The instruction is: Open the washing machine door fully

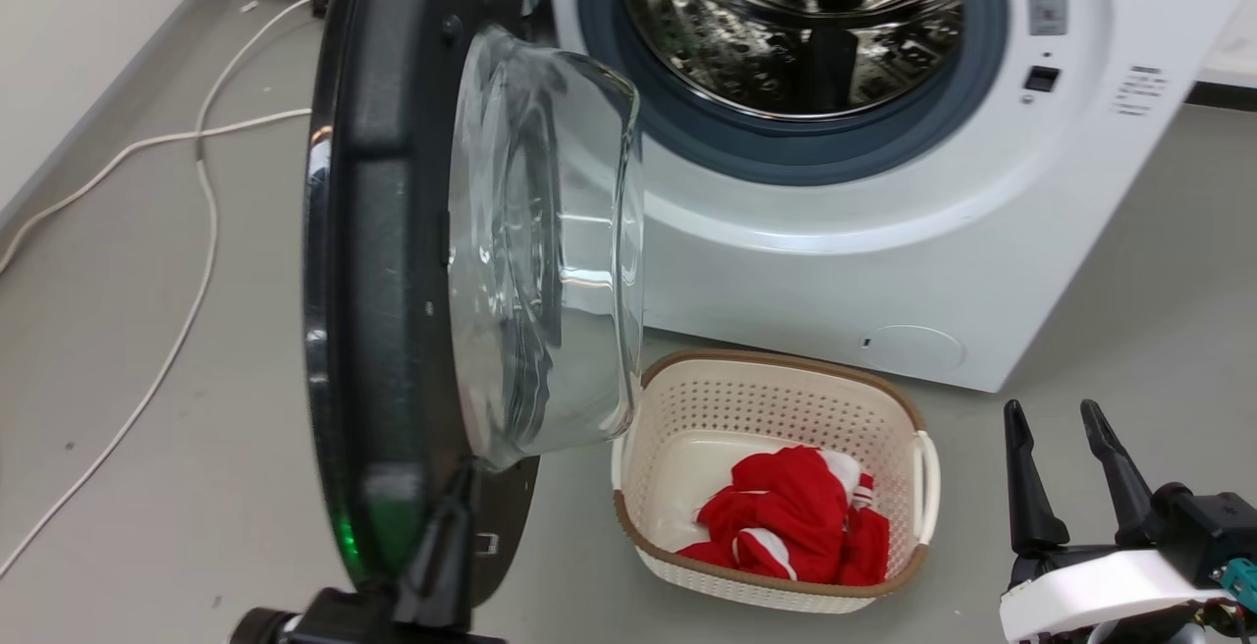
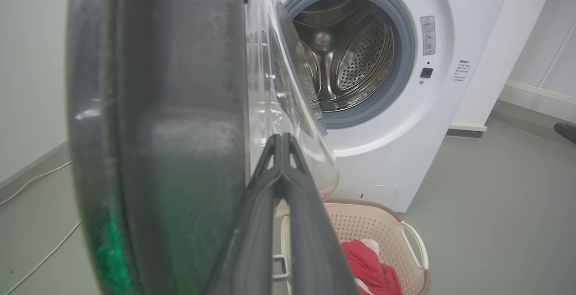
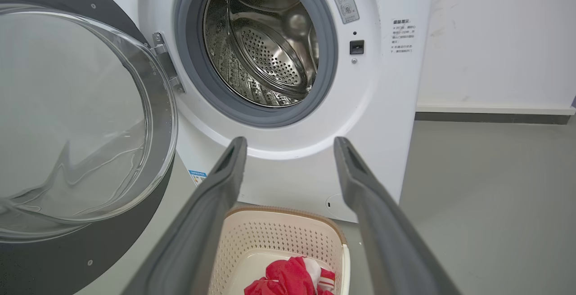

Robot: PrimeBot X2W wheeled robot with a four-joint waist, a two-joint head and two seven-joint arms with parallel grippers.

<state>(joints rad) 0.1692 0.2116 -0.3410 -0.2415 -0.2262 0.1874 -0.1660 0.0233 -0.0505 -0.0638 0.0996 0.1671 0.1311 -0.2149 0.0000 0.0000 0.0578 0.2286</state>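
At the bottom left of the head view the left end effector (image 1: 454,487) has its two dark fingers pressed together, lying against the inner face of the washing machine door (image 1: 378,232) near its lower rim; in the left wrist view the same fingers (image 2: 281,142) meet at the tips just beside the glass, which suggests a closed, stiff tool meant for pushing rather than gripping; whether they actually touch the door I cannot tell. At the bottom right the right end effector (image 1: 1051,413) rests low with its fingers apart and nothing between them, well clear of the door's path, probably parked so as not to obstruct the swing. The door itself stands left of centre in the frame, seen almost edge-on, its clear glass bowl (image 1: 550,251) bulging toward the centre; it looks about square to the machine front, so by my reading it is partly open with more swing to go toward the left. Just beyond, at lower centre, a cream basket (image 1: 687,399) sits on the floor holding a red garment (image 1: 795,516), near the bowl but apart from it. Farthest, at the upper right, the washing machine (image 1: 835,261) shows its steel drum (image 1: 795,16) exposed.
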